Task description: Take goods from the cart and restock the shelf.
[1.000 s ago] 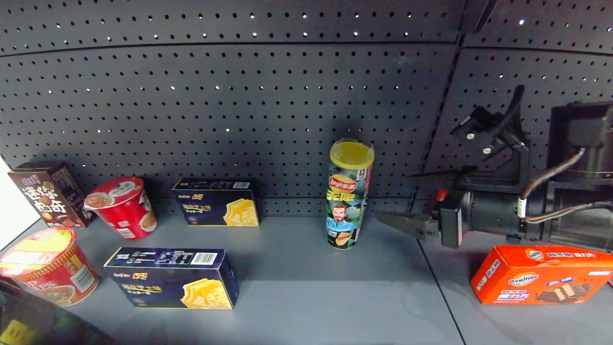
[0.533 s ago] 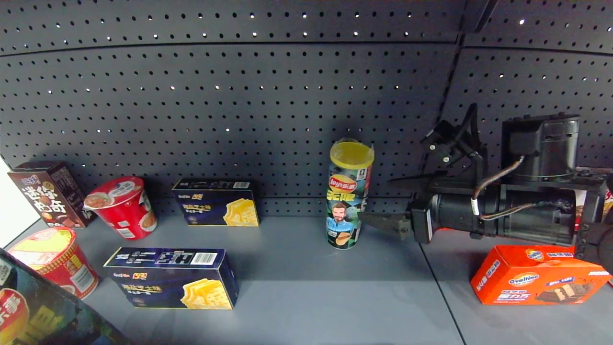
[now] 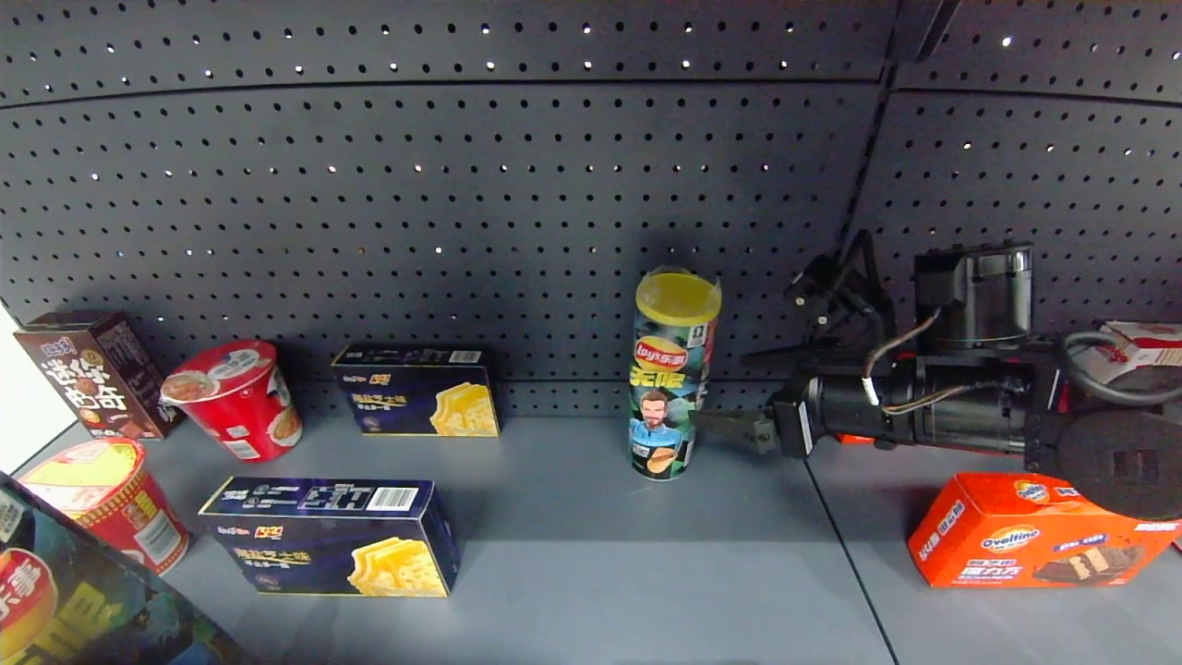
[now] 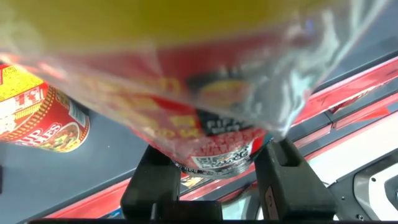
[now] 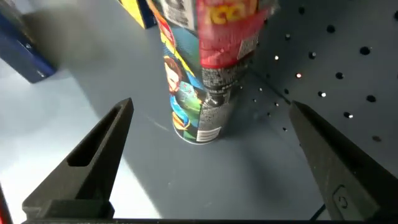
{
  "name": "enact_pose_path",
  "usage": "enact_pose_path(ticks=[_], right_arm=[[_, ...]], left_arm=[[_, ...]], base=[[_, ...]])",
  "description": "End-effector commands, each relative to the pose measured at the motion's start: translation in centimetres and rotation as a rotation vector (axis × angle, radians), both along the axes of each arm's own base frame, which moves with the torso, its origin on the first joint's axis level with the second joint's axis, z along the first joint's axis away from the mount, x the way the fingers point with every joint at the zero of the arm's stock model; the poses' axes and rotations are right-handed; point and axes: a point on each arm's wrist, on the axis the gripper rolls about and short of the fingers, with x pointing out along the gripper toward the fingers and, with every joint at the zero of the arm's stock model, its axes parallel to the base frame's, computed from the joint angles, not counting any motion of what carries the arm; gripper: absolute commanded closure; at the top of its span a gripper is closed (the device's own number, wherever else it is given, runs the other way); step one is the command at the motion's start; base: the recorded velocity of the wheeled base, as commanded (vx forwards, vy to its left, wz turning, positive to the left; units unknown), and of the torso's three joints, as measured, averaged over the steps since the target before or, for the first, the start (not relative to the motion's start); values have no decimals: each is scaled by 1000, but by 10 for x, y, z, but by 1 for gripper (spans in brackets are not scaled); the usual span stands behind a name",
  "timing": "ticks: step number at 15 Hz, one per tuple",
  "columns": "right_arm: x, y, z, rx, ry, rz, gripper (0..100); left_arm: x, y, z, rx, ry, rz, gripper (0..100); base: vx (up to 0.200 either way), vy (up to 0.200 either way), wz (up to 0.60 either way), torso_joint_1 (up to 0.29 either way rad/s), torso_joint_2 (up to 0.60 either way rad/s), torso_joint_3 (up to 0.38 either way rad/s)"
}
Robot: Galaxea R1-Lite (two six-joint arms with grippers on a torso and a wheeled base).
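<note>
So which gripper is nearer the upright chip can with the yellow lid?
Right. The right gripper is open just beside the chip can. The left gripper, shut on a snack pack, is far off by the noodle cup at the shelf's left end.

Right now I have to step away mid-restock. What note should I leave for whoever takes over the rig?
Left gripper: shut on the held can, low at the robot's left, not yet set down.
Right gripper: open, empty, close beside the standing can, not gripping it.
Done: standing can upright on the shelf, near the back panel.
Left: shelve the held can; probably close the right gripper on the standing can first.
</note>
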Motion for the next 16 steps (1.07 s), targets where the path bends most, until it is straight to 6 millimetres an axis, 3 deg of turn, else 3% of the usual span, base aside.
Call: enact_pose_path(ticks=[1,8,11,16], right_arm=[[8,2,-7,-9,15,-4,0],[27,6,-14,9,11,15,0],[40,16,-23,28,6,66,0],[47,23,-37,22,37,100,0]], left_arm=[[-4,1,-1,-3,-11,0,100],[-10,2,-6,-5,-24,3,100],[-13,3,-9,-4,-33,15,100],[-14,4,-10,-4,-32,22,100]], base=[[0,0,0,0,0,0],[0,0,0,0,0,0],[0,0,0,0,0,0],[0,0,0,0,0,0]])
